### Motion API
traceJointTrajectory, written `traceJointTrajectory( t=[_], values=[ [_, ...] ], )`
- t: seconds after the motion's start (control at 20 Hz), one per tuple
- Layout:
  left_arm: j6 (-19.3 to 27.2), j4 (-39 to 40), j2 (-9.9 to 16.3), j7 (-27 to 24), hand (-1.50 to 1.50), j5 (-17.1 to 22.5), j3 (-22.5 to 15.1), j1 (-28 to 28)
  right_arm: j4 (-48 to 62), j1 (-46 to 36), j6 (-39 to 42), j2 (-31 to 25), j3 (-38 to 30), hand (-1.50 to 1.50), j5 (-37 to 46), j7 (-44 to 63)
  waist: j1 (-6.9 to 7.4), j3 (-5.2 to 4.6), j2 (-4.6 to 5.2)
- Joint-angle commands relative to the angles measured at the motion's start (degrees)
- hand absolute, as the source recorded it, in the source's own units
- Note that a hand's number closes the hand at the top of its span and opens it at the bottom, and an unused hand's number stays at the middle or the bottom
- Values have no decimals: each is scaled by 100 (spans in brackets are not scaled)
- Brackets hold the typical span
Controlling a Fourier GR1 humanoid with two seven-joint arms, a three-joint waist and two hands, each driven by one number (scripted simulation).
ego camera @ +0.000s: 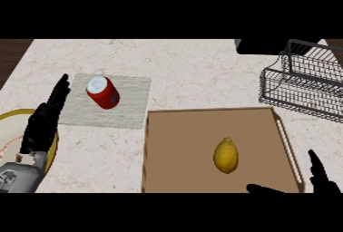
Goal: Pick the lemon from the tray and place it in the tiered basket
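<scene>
Right hand [320,177]: mine, open and empty at the tray's [201,118] near right corner, partly cut off below.
Left hand [46,118]: resting open over a yellow-rimmed plate [9,116].
Lemon [226,155]: lying in the tray.
Risk: I judge the lemon could roll away from my fingers.
Hidden: tiered basket [301,86] runs off the right edge.

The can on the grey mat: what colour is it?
Red, with a silver-white top; the can shows in the head view.

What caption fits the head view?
Lemon lies in the tray; right hand open nearby, basket waiting.
</scene>
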Motion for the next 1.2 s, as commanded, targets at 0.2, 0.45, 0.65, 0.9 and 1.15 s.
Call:
traceJointTrajectory(
  t=[0.2, 0.45, 0.65, 0.9, 1.15],
  values=[
    [-44, 178, -25, -50, 0, -92, 51, -136, 345, -572, 1160, 811, -142, -150, 393, 1411, -44, 10, -9],
    [-8, 198, -101, -290, 0, -73, 121, 165, 641, -761, 1551, 1491, -104, -150, 1043, 1411, -25, 12, -37],
    [34, 356, -162, -154, 0, -114, 184, -85, 674, -780, 1960, 1723, 2, -150, 1525, 1411, -120, 19, -47],
    [-83, 386, -111, -264, 0, -55, 275, -66, 660, -897, 2051, 1734, 20, -150, 1883, 1410, -109, 11, -52],
    [-218, 441, -106, -185, 0, -37, 269, -54, 1091, -1109, 2066, 1737, 5, -150, 1829, 1408, -99, 22, -49]
  ],
)
